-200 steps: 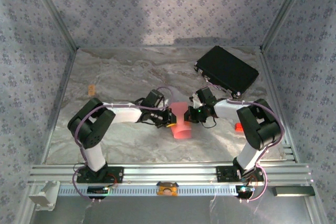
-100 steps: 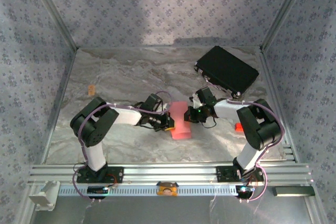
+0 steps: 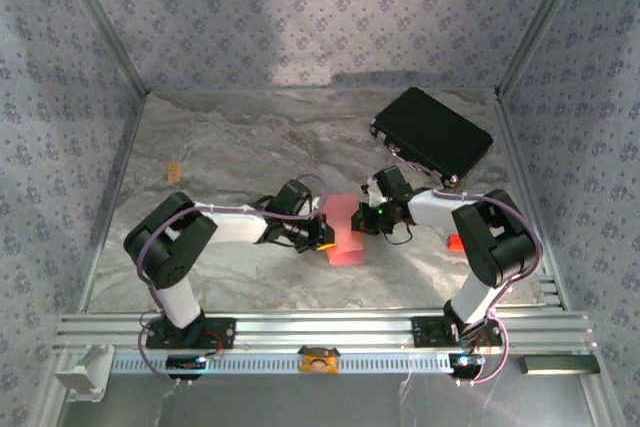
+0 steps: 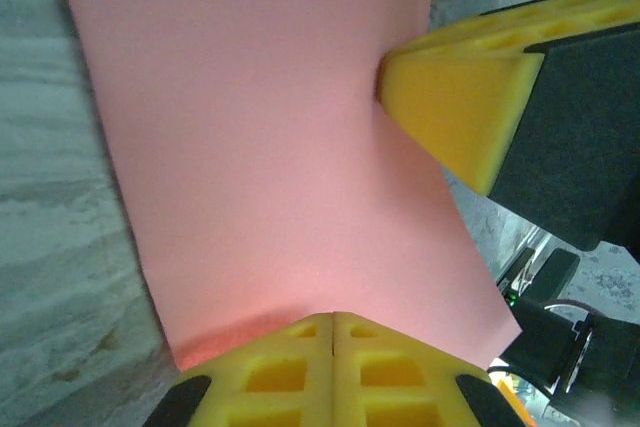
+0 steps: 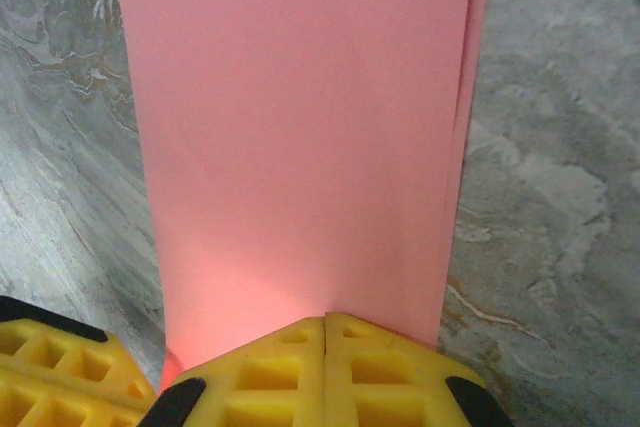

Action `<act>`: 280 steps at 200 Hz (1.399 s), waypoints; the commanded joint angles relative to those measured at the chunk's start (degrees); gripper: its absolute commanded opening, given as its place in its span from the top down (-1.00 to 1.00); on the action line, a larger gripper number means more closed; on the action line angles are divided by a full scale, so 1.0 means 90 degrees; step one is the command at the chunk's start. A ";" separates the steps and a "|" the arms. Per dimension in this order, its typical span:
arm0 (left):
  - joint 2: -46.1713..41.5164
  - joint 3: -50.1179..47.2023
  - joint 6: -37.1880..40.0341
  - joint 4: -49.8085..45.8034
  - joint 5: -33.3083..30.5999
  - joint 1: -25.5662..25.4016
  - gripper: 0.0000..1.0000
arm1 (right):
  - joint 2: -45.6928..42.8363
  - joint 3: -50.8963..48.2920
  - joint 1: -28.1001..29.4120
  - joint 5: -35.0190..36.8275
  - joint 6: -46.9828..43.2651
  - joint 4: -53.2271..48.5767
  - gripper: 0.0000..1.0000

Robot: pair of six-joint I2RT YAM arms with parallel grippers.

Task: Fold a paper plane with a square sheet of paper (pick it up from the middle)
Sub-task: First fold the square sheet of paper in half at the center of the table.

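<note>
The marble table is carrying a black case at its far right. Mid-table, the folded pink sheet of paper is sitting between the two grippers. The left gripper is pinching its left edge, pads pressed together. The right gripper is clamping its right edge likewise. A tiny orange tag is lying at the left.

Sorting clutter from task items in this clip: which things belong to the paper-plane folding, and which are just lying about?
Part of the job:
- pink sheet of paper, partly folded
- left gripper, shut on the sheet
- right gripper, shut on the sheet

Just lying about:
- black case, far right
- small orange tag, far left
- small red item beside the right arm
</note>
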 commanded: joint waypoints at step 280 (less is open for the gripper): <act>0.0231 -0.0282 0.0765 -0.0720 -0.0009 -0.0314 0.90 | 0.0040 -0.0218 0.0016 0.0424 0.0141 -0.0412 1.00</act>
